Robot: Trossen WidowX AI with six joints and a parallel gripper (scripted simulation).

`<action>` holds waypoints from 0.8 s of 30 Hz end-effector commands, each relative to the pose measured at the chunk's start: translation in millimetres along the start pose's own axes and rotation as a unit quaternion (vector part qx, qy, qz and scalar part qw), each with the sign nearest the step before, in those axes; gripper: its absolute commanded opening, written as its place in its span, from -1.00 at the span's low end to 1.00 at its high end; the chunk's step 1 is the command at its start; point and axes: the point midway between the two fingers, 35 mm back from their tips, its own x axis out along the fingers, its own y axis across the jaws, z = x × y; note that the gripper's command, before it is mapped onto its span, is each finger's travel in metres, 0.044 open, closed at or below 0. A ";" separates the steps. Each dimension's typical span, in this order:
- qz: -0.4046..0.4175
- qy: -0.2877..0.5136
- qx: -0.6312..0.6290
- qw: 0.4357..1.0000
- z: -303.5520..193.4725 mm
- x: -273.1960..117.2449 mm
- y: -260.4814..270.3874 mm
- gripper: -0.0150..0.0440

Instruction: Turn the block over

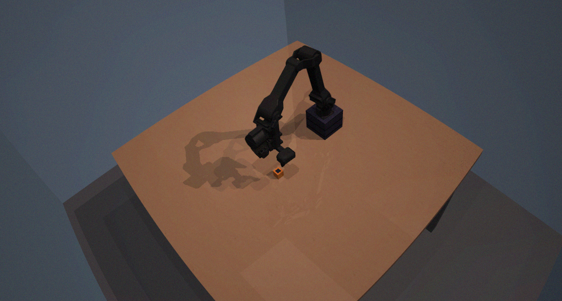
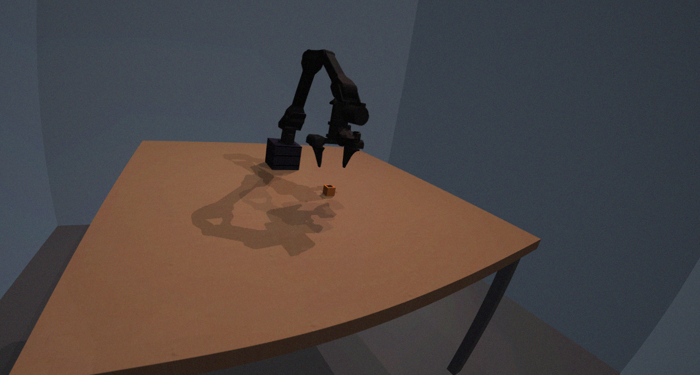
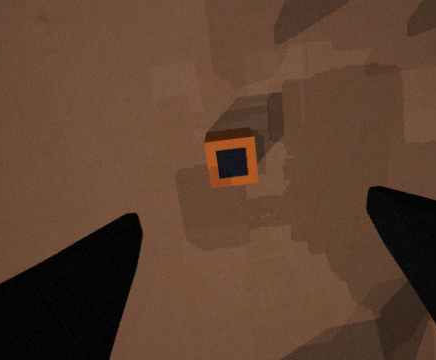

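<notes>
A small orange block [image 1: 278, 174] [image 2: 328, 191] [image 3: 232, 162] rests flat on the wooden table [image 1: 373, 189] [image 2: 401, 245] [image 3: 78, 125]. Its marked side, with a dark blue square, faces up. My gripper [image 2: 331, 167] [image 3: 253, 211] is open wide and empty, pointing down, above the block's level and not touching it. In the wrist view the block lies beyond the line of the two fingertips, left of the midpoint between them. In the top view, one fingertip shows just above the block in the picture; the other is hard to make out. The block's underside is hidden.
The arm's dark base box [image 1: 324, 122] [image 2: 283, 154] stands on the table behind the block, with the arm arching up from it. Shadows of the arm fall around the block. The table's edges are far from the block.
</notes>
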 end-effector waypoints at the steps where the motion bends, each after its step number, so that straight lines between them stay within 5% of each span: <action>1: 0.000 0.011 -0.006 1.000 -3.7 7.0 2.4 1.00; 5: 0.000 0.011 -0.006 1.000 -2.9 39.3 3.1 1.00; 24: 0.001 0.011 -0.006 1.000 -4.7 65.1 4.7 1.00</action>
